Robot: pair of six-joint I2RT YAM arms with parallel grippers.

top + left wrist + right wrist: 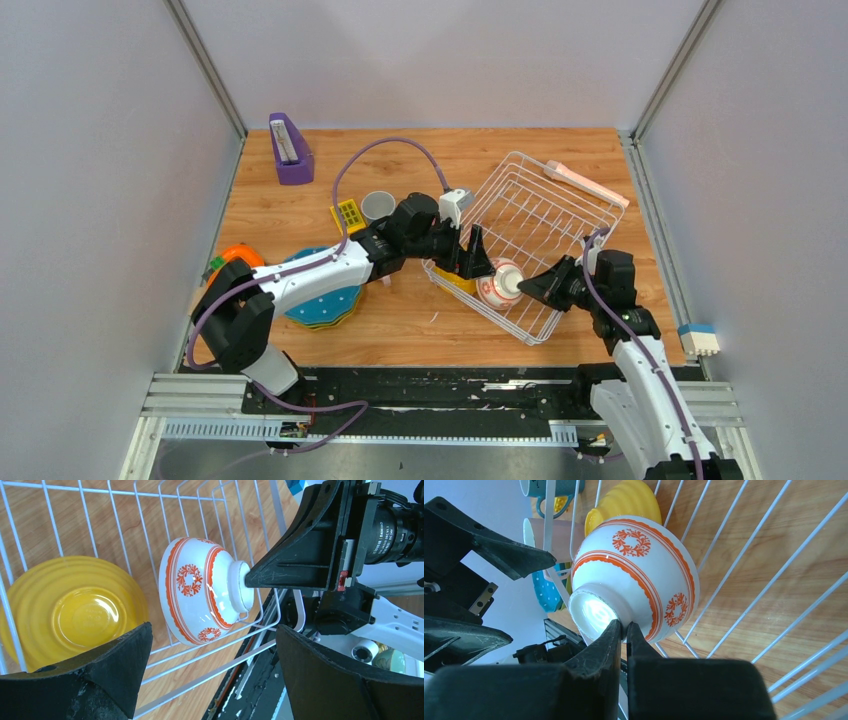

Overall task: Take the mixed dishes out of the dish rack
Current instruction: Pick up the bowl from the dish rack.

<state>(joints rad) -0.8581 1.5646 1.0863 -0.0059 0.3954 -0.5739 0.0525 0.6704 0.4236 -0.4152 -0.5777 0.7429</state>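
The red-rimmed whitish bowl (639, 575), tipped on its side in the dish rack (540, 215) beside the yellow-orange bowl (75, 610), is pinched by its foot ring in the closed right pincer (624, 627), seemingly for lifting out, while the left pincer (472, 258) is held wide apart above, empty.

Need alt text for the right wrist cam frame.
The right hand, shut, touches the foot ring of a white orange-banded bowl lying on its side in the white wire dish rack. A yellow bowl sits behind it; the left hand, open, shows at left.
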